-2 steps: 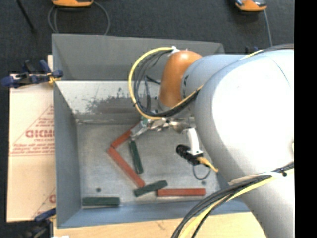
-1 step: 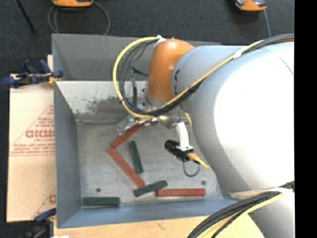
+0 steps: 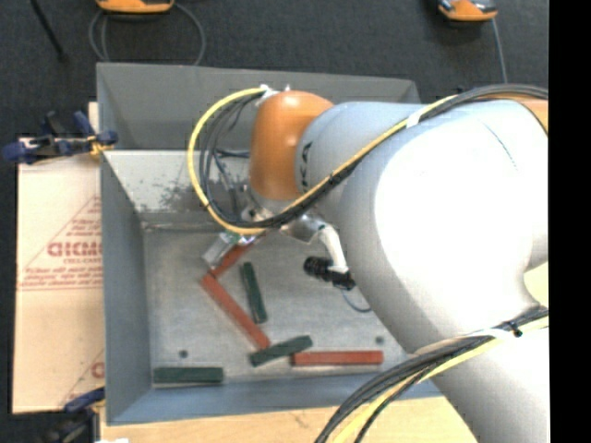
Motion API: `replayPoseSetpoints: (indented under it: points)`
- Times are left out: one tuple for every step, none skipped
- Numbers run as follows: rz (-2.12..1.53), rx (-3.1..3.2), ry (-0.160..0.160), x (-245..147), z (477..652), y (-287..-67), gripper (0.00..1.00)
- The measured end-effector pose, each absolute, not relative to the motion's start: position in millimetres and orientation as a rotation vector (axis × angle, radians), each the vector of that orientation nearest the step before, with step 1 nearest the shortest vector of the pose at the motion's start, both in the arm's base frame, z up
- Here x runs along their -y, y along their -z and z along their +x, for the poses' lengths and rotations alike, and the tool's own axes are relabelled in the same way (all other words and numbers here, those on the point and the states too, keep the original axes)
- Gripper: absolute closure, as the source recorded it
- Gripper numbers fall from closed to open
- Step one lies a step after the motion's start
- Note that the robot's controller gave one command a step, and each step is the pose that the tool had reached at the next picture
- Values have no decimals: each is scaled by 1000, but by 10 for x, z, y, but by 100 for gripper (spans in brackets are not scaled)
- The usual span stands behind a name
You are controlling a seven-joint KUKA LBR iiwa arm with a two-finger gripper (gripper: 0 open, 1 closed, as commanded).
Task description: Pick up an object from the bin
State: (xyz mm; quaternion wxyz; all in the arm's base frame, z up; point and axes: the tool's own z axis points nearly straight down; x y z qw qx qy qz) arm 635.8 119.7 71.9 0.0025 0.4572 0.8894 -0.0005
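Observation:
My gripper (image 3: 222, 246) is low in the bin's back left part, mostly hidden under the orange wrist cover. A short red-brown block (image 3: 228, 259) lies tilted right at its tip, touching or nearly touching it. Just below, a long red bar (image 3: 235, 312) runs diagonally toward the front right. A dark green bar (image 3: 252, 292) lies beside the red bar, on its right.
Near the front wall lie a second green bar (image 3: 280, 350), a red bar (image 3: 337, 359) and, at the front left, a third green bar (image 3: 188, 375). The arm's big white body covers the bin's right side.

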Motion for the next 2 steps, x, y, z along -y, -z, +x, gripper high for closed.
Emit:
replayPoseSetpoints:
  points:
    - [1425, -2784, -10, -1204, 6395, -780, 100]
    - [1301, -2852, -2, -1440, 6575, -968, 100]
